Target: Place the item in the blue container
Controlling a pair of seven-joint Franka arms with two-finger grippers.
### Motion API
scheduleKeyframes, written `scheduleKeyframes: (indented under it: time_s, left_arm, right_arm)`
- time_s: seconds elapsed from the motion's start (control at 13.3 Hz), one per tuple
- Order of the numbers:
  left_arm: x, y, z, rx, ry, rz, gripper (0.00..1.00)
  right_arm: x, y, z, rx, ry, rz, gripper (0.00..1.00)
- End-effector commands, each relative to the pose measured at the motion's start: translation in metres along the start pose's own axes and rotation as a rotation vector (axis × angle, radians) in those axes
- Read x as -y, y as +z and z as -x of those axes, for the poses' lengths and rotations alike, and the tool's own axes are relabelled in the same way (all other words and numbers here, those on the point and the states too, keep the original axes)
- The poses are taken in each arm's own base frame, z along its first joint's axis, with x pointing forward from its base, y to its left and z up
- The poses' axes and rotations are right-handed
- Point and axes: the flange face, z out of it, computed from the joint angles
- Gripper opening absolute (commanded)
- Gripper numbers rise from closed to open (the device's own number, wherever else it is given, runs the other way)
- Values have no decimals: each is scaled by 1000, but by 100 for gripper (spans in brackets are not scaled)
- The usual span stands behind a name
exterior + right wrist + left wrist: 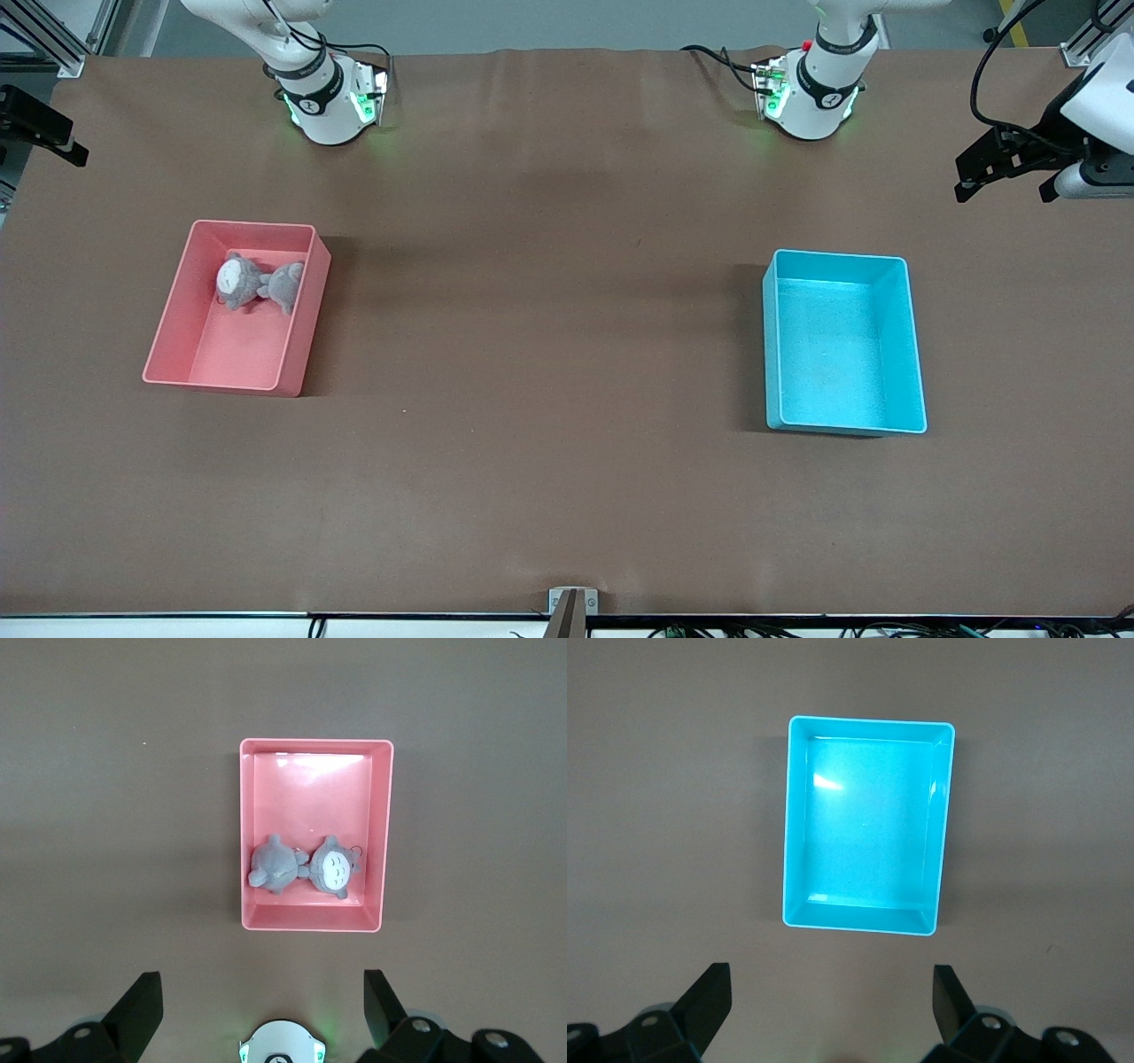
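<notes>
Blue container [912, 354]: rectangular smooth plastic bin, straight walls, thin pale rim, sits on the matte brown worktop [549, 372] toward the left arm's end, nothing inside. Pink bin [306, 328] of the same shape sits toward the right arm's end, holding two soft grey plush toys [259, 283] side by side, touching. Left hand [831, 997] up over the worktop beside the blue container, fingers spread, holding nothing. Right hand [262, 997] also spread, holding nothing, high above the pink bin.
</notes>
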Motion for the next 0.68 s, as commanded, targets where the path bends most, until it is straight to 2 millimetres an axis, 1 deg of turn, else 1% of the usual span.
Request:
scheduleKeyframes:
  time_s: [0.0,0.15,0.23,0.38,0.45,0.53,0.6]
  left_arm:
    - [1,-6,-1,-15,2,6,100]
    - [1,-3,-3,-11,4,6,100]
    - [1,-7,-4,-18,4,6,100]
    - [1,-8,-6,-22,5,7,100]
    - [2,-6,-9,-18,2,7,100]
    - [4,-4,-10,-15,2,7,100]
    - [5,-4,-10,-15,4,8,100]
  right_arm:
    - [-1,0,4,0,-5,-2,100]
    - [-1,0,4,4,-3,-2,100]
    - [-1,0,4,4,-3,-2,100]
    - [-1,-13,4,-25,7,0,100]
    - [-4,-14,2,-27,10,-3,100]
    - [-8,-2,-7,-3,19,-4,100]
    - [-17,11,-16,28,35,-5,100]
